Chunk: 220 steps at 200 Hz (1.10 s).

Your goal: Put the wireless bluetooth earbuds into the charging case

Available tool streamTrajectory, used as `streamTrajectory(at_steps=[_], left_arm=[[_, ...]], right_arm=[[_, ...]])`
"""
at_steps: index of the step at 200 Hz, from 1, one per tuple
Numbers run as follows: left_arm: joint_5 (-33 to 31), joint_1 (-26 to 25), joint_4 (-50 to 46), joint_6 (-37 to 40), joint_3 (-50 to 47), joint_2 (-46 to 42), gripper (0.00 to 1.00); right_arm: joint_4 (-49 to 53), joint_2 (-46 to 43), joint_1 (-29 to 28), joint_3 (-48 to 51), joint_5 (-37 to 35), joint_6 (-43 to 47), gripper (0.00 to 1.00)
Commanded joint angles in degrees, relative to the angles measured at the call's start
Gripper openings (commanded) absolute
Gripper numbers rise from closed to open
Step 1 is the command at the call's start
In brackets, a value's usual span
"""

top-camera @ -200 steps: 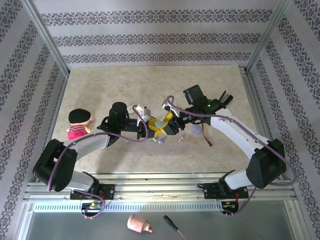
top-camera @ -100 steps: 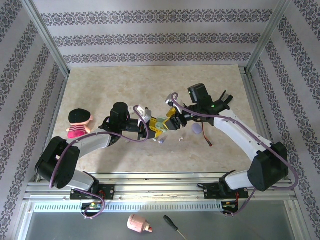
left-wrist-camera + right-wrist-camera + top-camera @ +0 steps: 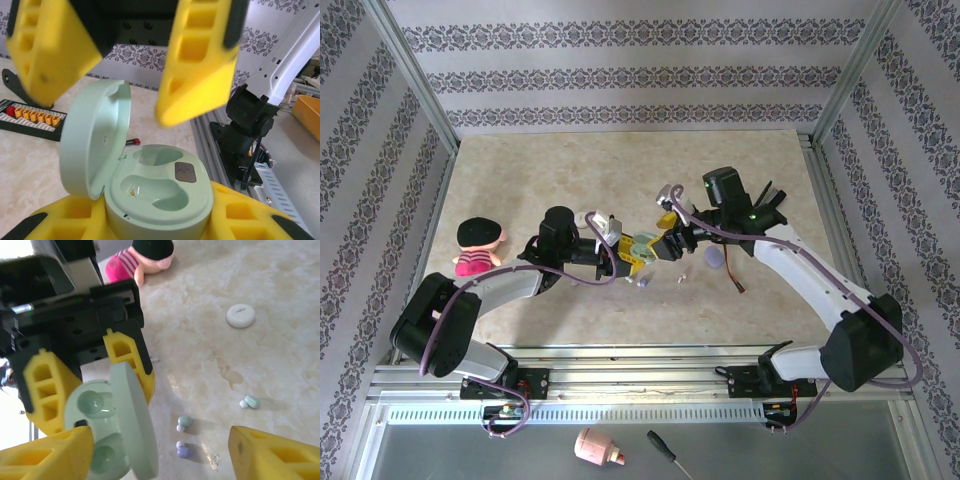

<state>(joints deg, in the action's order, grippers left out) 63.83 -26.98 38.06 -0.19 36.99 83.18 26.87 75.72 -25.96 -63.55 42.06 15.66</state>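
Clamped in left gripper (image 3: 623, 256): pale green charging case (image 3: 160, 185), lid hinged open. Spread apart just beside case: right gripper (image 3: 160, 455). Near case: loose earbuds (image 3: 185, 421).

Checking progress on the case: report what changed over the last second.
The right gripper drew back a little to the right, away from the green case; its jaws stand open. The left gripper keeps its grip on the case, barely shifted. The loose earbuds and the doll lie where they were.
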Motion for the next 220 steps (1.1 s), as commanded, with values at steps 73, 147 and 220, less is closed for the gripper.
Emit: streamTrajectory(at_steps=[73, 147, 220], left_arm=[[-6.0, 10.5, 41.8, -18.7, -7.2, 12.4, 0.22], [-11.3, 16.2, 43.0, -18.6, -10.3, 9.9, 0.22], [-21.7, 20.9, 24.0, -7.7, -13.6, -1.5, 0.23]], right_arm=[[-25.9, -12.6, 5.3, 18.0, -18.2, -28.4, 0.76], [-19.6, 3.3, -1.7, 14.0, -25.2, -28.8, 0.73], [-14.7, 16.6, -15.3, 6.1, -42.6, -31.3, 0.68]])
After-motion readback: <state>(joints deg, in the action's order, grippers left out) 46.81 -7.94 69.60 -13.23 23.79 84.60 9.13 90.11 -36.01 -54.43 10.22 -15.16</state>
